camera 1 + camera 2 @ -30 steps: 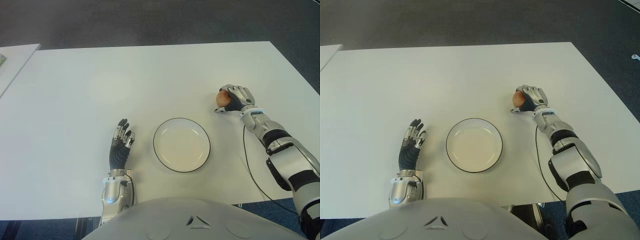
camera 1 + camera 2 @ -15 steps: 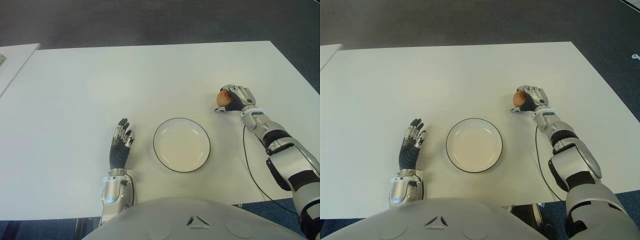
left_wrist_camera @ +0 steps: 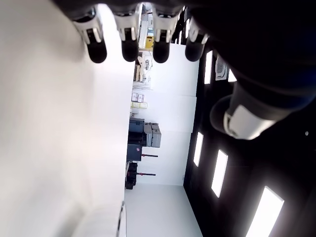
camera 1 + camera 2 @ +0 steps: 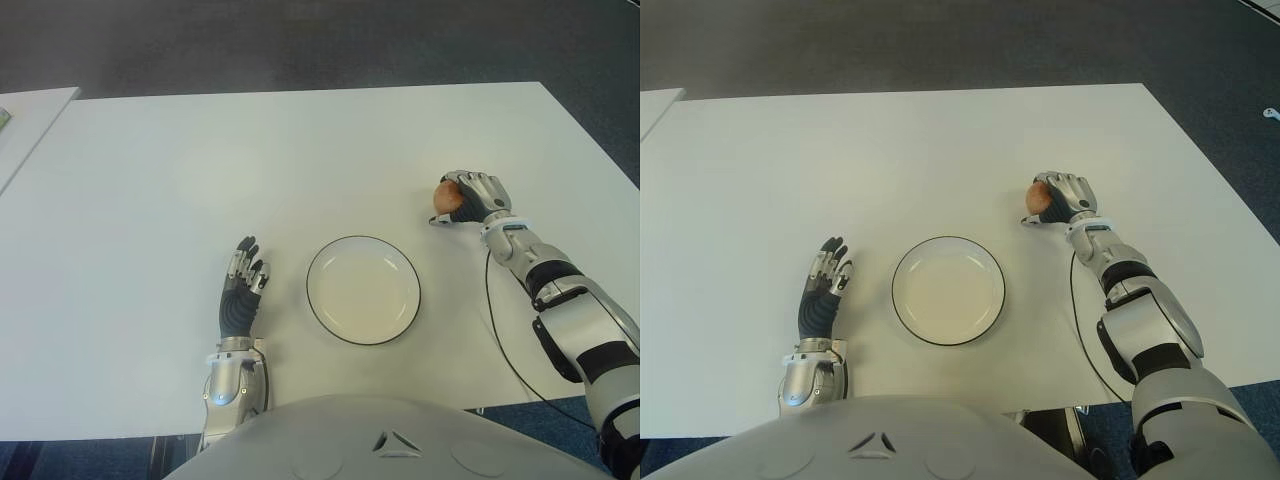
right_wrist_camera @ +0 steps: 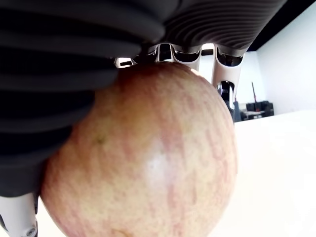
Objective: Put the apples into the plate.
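Although we look for a change across the last second, we find almost none: both arms, the plate and the fruit sit in the same places as a second ago, which tells us the grasp has settled rather than that the carry has begun. Starting at our left, our left hand [image 4: 240, 292] shows just to the left of the plate, fingers stretched out straight and holding nothing; its wrist view shows the fingertips [image 3: 128, 47] extended beside the white table [image 4: 150, 200], and we judge it idle. Next comes the white plate [image 4: 363, 290] with its dark rim, near the table's front edge and with nothing in it, so no part of the task is done yet. Farther right and a little farther back, well apart from the plate, our right hand [image 4: 470, 195] is wrapped over the reddish apple [image 4: 446, 196], and the wrist view confirms it: the apple [image 5: 143, 158] fills the palm with fingers [image 5: 224, 74] curled over its far side. Whether it has left the table we cannot tell. Only this one apple is in view. With the hold secure and unchanged, we judge the next move to be a lift and a swing leftward and nearer, ending over the plate before the fingers let go.
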You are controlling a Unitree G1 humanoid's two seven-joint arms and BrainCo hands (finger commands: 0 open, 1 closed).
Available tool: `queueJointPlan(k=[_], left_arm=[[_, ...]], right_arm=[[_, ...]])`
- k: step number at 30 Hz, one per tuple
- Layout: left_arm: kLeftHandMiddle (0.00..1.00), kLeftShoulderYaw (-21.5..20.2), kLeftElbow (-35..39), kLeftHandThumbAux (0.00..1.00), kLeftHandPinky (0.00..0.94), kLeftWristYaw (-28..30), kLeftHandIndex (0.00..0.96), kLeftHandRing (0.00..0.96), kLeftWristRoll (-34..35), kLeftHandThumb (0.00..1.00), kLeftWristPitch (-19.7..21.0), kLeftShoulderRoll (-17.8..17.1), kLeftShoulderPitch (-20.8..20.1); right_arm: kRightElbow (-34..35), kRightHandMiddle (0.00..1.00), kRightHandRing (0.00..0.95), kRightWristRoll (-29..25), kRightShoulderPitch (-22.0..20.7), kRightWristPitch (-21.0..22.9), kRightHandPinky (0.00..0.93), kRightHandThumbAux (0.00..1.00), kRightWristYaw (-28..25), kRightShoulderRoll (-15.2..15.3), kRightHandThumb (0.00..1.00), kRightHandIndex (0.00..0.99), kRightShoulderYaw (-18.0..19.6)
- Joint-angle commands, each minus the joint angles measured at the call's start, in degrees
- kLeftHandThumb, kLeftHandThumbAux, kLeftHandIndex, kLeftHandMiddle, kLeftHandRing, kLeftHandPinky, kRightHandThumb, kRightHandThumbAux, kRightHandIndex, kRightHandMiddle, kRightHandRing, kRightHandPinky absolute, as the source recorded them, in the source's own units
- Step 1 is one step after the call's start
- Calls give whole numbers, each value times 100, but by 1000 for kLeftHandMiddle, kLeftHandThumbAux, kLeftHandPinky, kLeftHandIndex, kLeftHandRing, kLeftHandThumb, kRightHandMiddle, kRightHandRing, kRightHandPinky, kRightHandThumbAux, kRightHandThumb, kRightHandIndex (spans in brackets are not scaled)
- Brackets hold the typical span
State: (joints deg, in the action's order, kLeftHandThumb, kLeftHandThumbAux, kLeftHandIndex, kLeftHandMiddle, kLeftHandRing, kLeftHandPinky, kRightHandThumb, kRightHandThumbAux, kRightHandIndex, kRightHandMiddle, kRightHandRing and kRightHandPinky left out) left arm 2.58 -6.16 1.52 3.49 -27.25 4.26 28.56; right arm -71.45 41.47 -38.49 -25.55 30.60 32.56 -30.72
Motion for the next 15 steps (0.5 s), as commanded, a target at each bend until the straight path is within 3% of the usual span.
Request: queueJointPlan(k=[1,15], left_arm=[[44,-38,-365,573,0,-9,50,9,30,71,321,18,149],[30,-50,-479,568,0,-35,42,0,7,82,311,40,73]], right_arm=[[20,773,769,9,105,-105,699,717,-5,26,700,439,19],[403,800,798,10,-32,-462,749,716,273,152,702,441,148]])
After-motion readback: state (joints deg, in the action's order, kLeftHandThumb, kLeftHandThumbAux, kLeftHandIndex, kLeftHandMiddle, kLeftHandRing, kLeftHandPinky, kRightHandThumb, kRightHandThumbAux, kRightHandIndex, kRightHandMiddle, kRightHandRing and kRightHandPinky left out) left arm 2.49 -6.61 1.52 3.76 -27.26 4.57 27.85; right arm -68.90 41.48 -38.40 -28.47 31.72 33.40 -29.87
